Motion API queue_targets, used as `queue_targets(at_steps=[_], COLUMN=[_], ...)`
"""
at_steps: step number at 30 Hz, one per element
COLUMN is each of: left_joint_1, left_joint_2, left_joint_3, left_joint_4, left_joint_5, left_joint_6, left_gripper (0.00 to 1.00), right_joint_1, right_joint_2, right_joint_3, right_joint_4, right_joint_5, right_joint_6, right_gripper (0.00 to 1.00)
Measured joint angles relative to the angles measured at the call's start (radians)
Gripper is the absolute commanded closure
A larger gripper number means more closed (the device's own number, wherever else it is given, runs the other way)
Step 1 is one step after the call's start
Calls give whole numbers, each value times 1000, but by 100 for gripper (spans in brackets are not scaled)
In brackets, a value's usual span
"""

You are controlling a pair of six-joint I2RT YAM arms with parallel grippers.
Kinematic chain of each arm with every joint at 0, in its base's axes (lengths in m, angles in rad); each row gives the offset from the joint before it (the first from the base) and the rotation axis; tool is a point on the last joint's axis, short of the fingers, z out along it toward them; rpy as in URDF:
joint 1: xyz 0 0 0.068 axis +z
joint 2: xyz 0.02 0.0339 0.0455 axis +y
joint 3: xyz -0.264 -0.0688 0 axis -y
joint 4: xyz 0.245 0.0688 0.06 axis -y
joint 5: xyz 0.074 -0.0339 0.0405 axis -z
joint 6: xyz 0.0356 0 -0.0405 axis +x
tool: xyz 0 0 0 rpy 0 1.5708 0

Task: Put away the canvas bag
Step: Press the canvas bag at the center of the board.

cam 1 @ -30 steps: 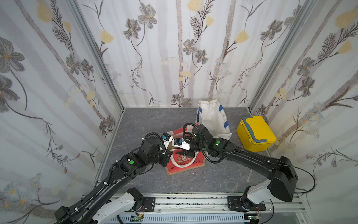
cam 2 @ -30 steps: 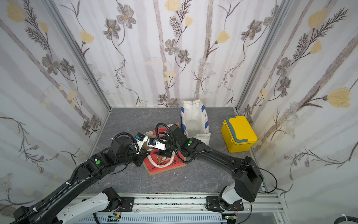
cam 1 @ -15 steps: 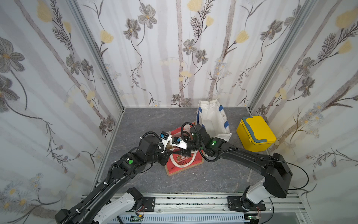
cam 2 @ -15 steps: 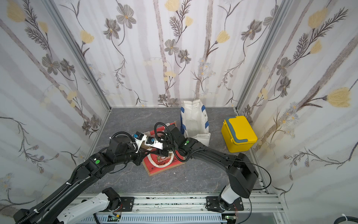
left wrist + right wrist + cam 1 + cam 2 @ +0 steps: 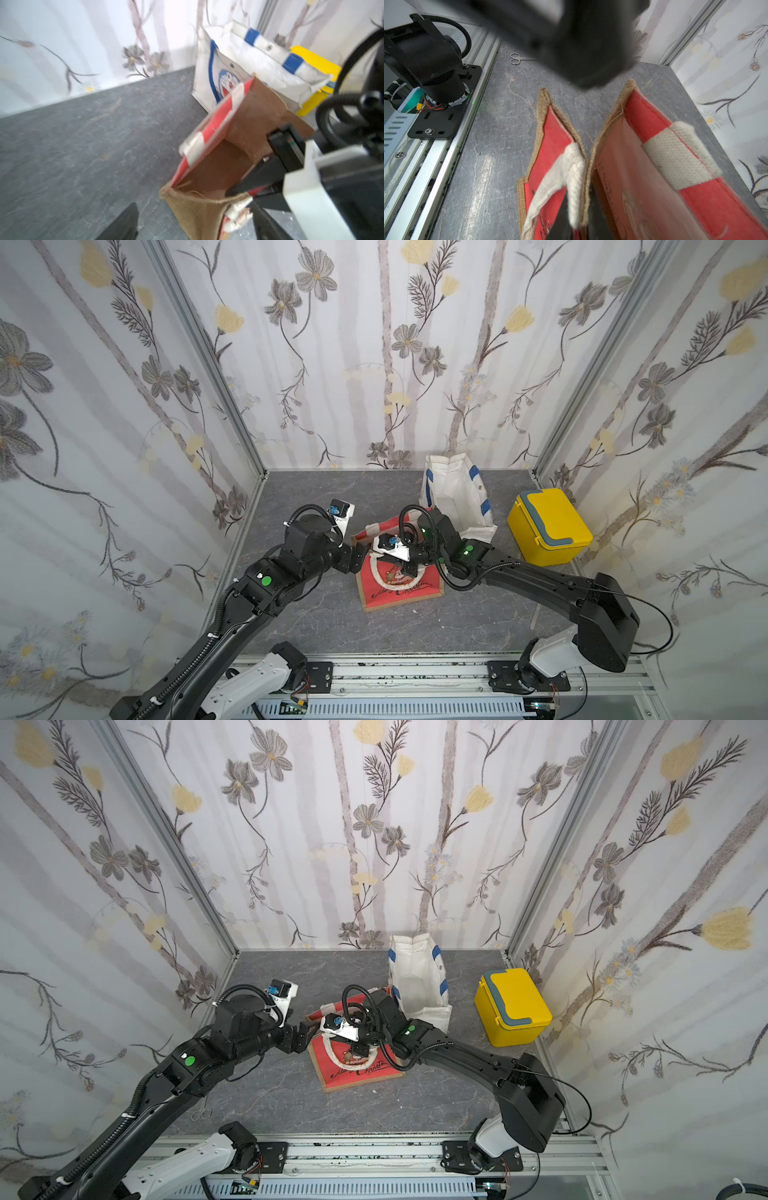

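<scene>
Pinching red bag (image 5: 399,593) rim mid-frame in clamped right claw (image 5: 579,214) | left claw (image 5: 359,558) gaping, empty | bag seeming light, floppy; rim suiting gripping

A robot lab's test cell; flower-print walls (image 5: 374,364) stand between bare aluminium posts (image 5: 215,373) and box in a grey tabletop (image 5: 316,622) on three sides; along the tabletop's front edge runs an aluminium rail (image 5: 415,672), with two black arms (image 5: 257,585) bolted to it on plates (image 5: 318,676); loose wiring (image 5: 555,686) and a slotted cable duct (image 5: 374,709) lie exposed by the rail; cameras ride the arms' wrists.
</scene>
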Motion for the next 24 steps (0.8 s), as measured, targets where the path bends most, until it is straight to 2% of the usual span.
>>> queue_targets(at_steps=[3,6,11,15,19,24], left_joint_1=[14,37,54,113,138,170], left_joint_2=[16,53,42,71,179,200], left_joint_3=[32,52,34,10,22,19], left_joint_4=[-18,-44,-30,8,9,19], left_joint_5=[-91,-92,46,170,277,400], left_joint_6=[70,156,290,361,383,385], left_gripper=[10,9,7,8,7,7], right_joint_1=[0,-2,-15,-25,-33,-42], right_joint_2=[0,0,1,0,-6,-9], right_joint_3=[-7,-8,-8,-14,-19,-23], right_joint_4=[8,8,8,9,8,9], right_joint_5=[-10,-21,-45,-76,-101,-122], right_joint_6=[0,0,-3,-3,-3,-3], right_gripper=[91,91,91,91,91,91])
